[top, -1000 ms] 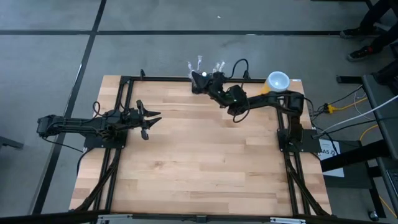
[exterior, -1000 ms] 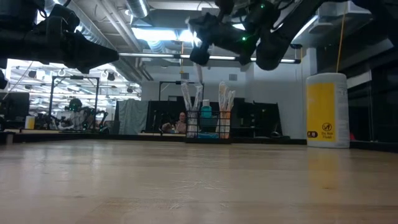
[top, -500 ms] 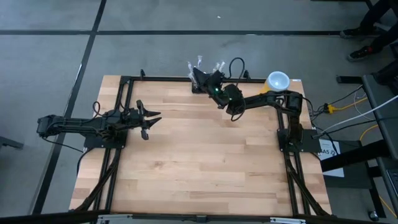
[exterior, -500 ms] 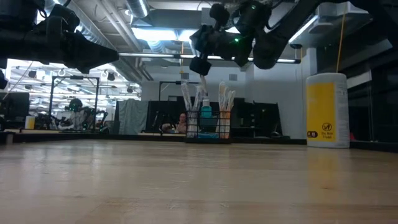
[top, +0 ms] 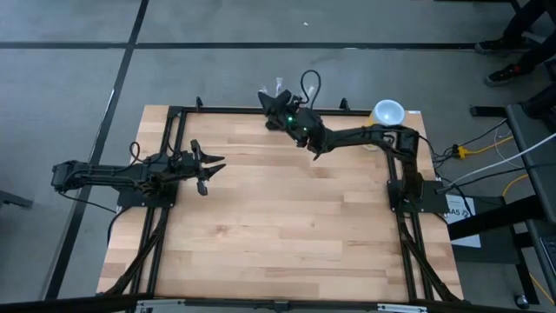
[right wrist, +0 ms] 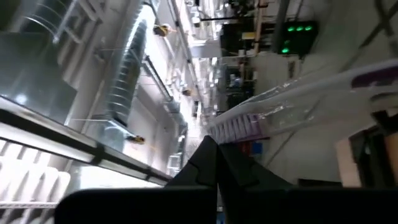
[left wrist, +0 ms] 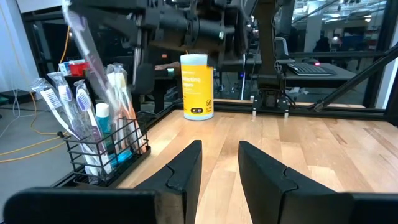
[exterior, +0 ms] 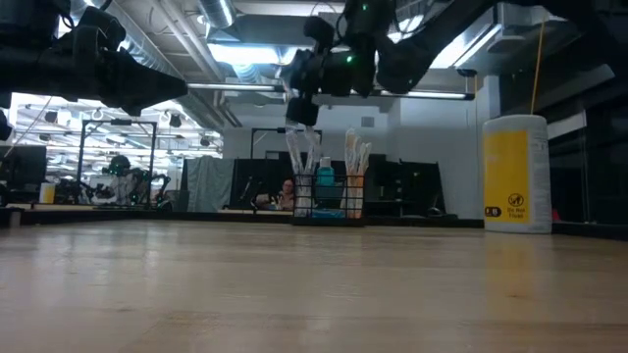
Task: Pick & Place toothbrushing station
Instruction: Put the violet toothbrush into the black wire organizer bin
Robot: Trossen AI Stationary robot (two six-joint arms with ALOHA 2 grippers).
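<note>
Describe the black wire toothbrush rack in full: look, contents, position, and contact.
The black wire rack is a small open grid of thin dark wire standing upright at the table's far edge. It holds several packaged toothbrushes and a blue-capped tube, all upright or leaning slightly. The right hand hangs above it, shut on a wrapped toothbrush; nothing grips the rack itself.

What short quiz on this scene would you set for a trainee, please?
1. True or false: the left gripper is shut.
2. Where does the black rack stand? A: mid-table. B: at the table's far edge, below the right gripper. C: in the left gripper.
3. Fill in: the right gripper holds a wrapped ___ above the rack.

Key:
1. False. Its fingers are apart and hold nothing.
2. B.
3. toothbrush.
</note>
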